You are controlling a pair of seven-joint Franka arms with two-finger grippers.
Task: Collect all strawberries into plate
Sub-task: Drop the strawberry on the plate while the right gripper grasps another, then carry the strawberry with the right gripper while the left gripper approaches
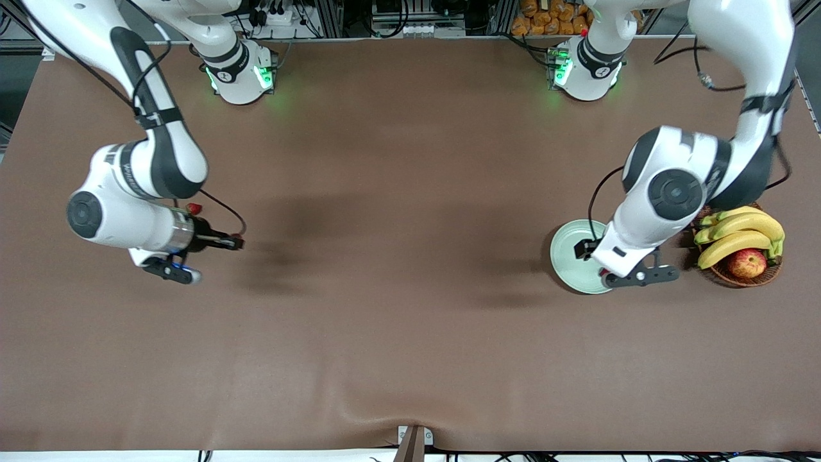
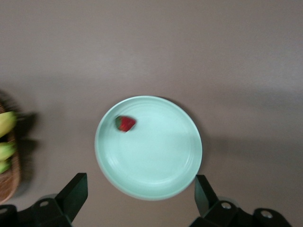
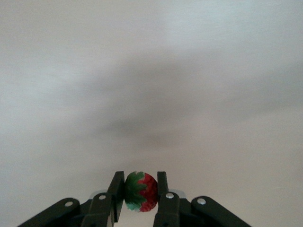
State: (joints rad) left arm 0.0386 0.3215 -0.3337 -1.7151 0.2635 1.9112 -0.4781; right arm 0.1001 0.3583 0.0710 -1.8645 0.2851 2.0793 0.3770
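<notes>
Right wrist view: right claw (image 3: 138,191) clenched on strawberry (image 3: 140,191); left wrist view: left claw (image 2: 141,195) released above plate (image 2: 156,170).

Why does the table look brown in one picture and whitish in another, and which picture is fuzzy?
Front view: the table is evenly lit brown, with soft arm shadows. Right wrist view: it looks washed-out pale, while the strawberry held in the jaws stays sharp. Left wrist view: slightly blurred, so the strawberry on the plate looks smeared.
</notes>
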